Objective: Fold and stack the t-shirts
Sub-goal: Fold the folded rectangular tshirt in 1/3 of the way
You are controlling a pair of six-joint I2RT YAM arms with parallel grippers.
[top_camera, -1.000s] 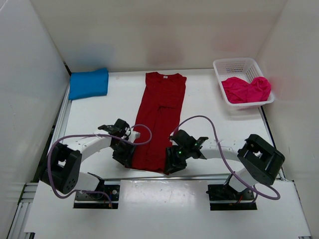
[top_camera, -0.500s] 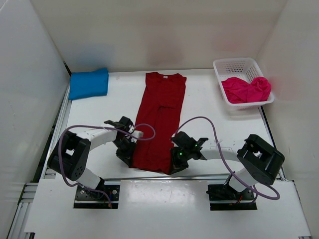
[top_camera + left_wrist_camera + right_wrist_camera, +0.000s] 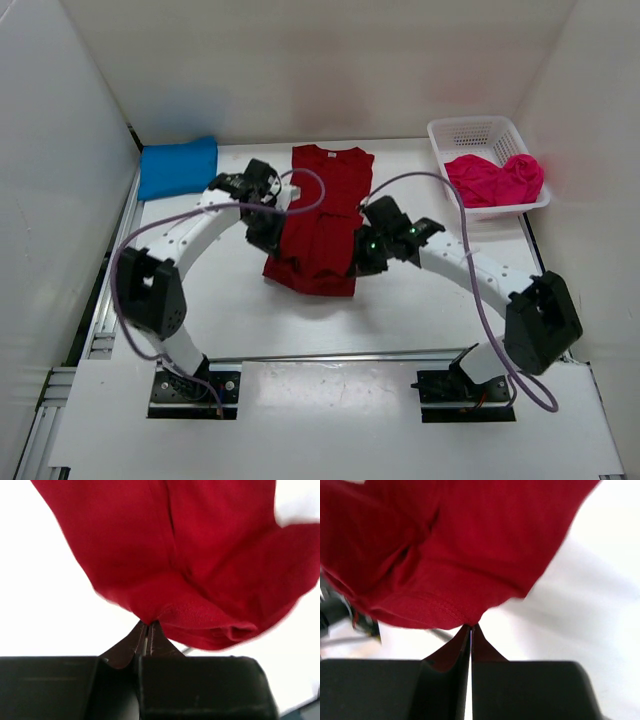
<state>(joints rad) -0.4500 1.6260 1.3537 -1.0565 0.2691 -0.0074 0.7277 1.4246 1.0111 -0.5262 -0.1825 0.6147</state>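
white table [image 3: 420, 310], blue shirt [image 3: 178, 167], red shirt [image 3: 330, 185], basket [image 3: 470, 133]

The dark red cloth t-shirt [image 3: 210, 555] is cut off at both wrist pictures' top edges and blurred (worst at its folds); its pinched corners are hidden beneath the left gripper [image 3: 268, 230] and right gripper [image 3: 366, 253].

Bright even light, soft faint shadows, top view sharp, wrist views blurred, whites blown out

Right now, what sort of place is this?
Likely a lab robot cell, not a home: plain white panels box in the table, and laundry looks staged, a red t-shirt mid-table, a pink t-shirt in a mesh basket.
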